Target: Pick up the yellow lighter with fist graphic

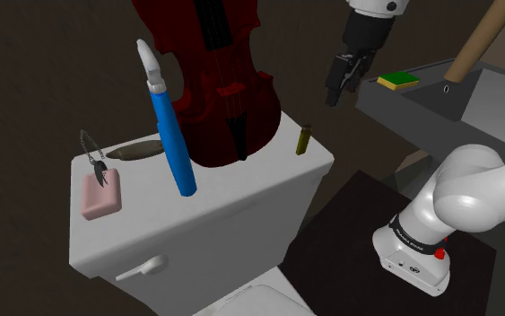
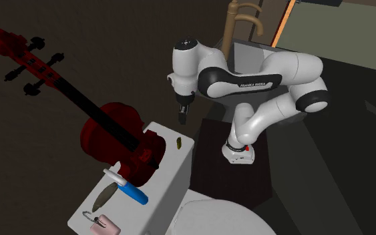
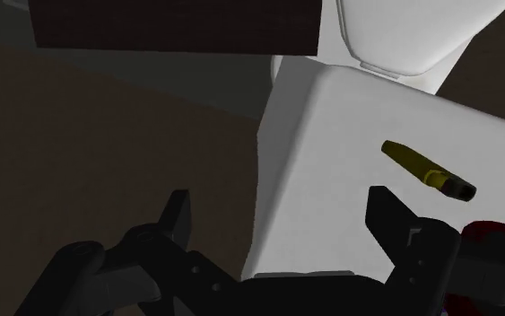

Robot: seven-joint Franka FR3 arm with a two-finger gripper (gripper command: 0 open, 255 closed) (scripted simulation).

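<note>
The yellow lighter is a small olive-yellow stick with a dark tip, near the right corner of the white toilet tank lid in the shoulder view. It also lies on the lid's corner beside the violin. My black gripper hangs in the air above and to the right of the lighter, apart from it. In the wrist view the fingers stand wide apart with nothing between them, and the lighter lies on the lid beyond the gripper.
A dark red violin leans over the tank lid close to the lighter. A blue-and-white pen-like tool, a pink eraser-like block with a keychain and a flat brown piece share the lid. A sink counter with a sponge stands behind.
</note>
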